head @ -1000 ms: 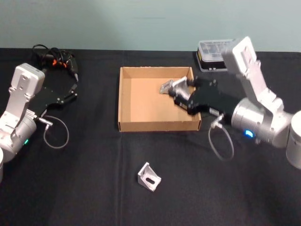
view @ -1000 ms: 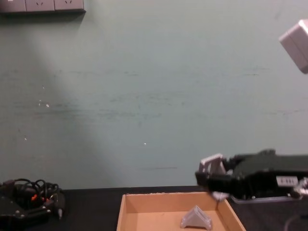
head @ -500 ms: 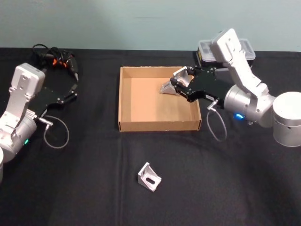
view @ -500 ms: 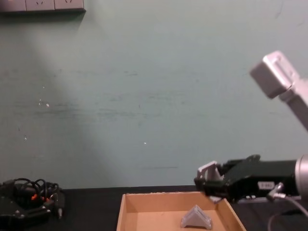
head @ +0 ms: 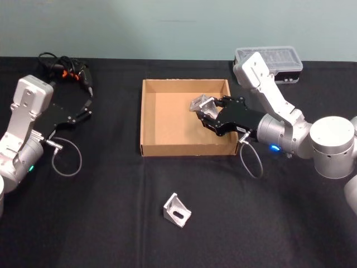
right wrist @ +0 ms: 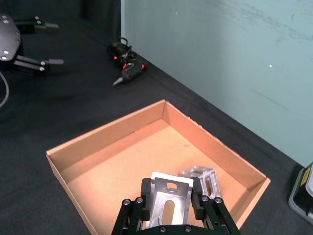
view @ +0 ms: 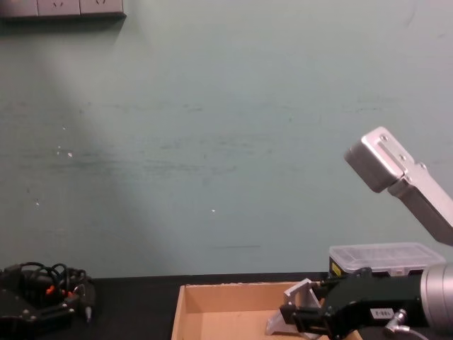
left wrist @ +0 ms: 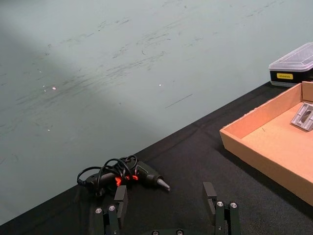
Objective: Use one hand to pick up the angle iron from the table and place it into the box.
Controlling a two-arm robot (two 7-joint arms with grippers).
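Nearly done: my right gripper (head: 206,115), clamped on an angle iron (right wrist: 169,191), hangs in the box (head: 148,120) right of centre; only release remains. On the table (head: 100,212), lower centre, a second angle iron (head: 177,210) waits; my left gripper (left wrist: 165,195) idles open at left.

A pale teal wall (view: 226,142) runs behind the whole scene, painted matte and marked with faint horizontal scuff lines and a few small white specks. A row of white socket plates (view: 64,7) sits high on it at the left. A soft, darker band of shadow slants across the wall's left side. Below, the black matte counter (head: 100,223) reaches back to the wall.
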